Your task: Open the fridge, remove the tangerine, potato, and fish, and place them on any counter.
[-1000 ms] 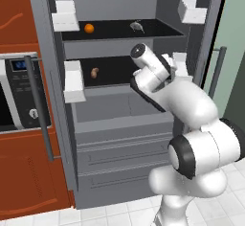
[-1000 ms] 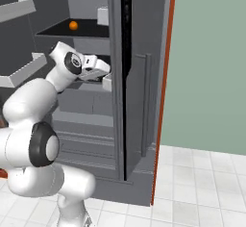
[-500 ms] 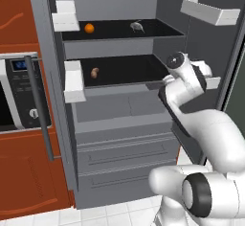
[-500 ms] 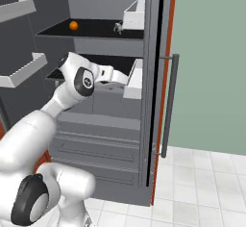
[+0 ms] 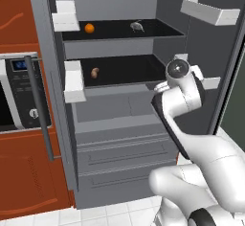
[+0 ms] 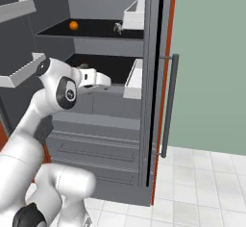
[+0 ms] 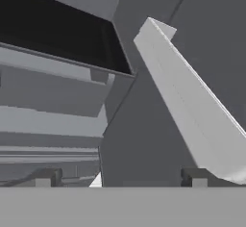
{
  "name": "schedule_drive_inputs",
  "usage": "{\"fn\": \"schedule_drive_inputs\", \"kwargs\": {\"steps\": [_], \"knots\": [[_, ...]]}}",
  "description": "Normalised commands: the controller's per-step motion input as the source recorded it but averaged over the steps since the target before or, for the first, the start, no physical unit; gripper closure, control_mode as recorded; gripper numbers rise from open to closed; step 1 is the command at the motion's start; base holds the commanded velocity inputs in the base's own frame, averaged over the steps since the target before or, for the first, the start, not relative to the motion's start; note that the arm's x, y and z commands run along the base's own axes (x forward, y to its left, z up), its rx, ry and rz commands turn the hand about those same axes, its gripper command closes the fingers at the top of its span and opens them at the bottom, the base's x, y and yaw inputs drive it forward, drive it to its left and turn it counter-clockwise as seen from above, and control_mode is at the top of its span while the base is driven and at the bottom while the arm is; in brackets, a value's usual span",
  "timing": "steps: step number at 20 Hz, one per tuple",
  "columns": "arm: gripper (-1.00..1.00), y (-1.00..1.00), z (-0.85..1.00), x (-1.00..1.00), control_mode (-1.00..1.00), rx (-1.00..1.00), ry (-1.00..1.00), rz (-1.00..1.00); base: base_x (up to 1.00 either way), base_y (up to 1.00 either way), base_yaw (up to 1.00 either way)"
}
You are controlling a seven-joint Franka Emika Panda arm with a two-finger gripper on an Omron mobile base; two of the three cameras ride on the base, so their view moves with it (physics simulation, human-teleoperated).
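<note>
Left base view shows potato (image 5: 94, 73) on lower shelf (image 5: 119, 72); right base view hides it behind the arm. Tool (image 7: 120, 177) fully open, empty, facing door bin (image 7: 192, 110).

Red-brown wooden cabinets (image 5: 21, 24) on the left, housing a silver-and-black microwave (image 5: 16, 93) with a blue display. White tiled floor (image 6: 202, 182) below. Plain pale green wall (image 6: 211, 62) on the right. Even, shadowless light.
</note>
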Motion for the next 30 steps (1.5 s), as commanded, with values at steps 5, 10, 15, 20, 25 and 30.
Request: {"fn": "schedule_drive_inputs", "kwargs": {"steps": [5,10,15,20,25,30], "knots": [[-1.0,1.0,0.31,-0.02,-1.0,0.11,0.23,0.28,0.0,0.0,0.0],[-1.0,0.87,0.06,-0.18,-1.0,0.18,0.17,0.18,0.0,0.0,0.0],[-1.0,0.21,-0.02,-0.23,-1.0,0.03,0.02,-0.05,0.0,0.0,0.0],[-1.0,-0.04,-0.06,-0.3,-1.0,0.0,0.0,-0.21,0.0,0.0,0.0],[-1.0,-0.03,0.0,0.0,1.0,0.0,0.0,-0.03,0.41,-0.19,-0.11],[-1.0,0.0,0.0,0.0,1.0,0.0,0.0,0.0,1.0,-0.31,-0.11]]}}
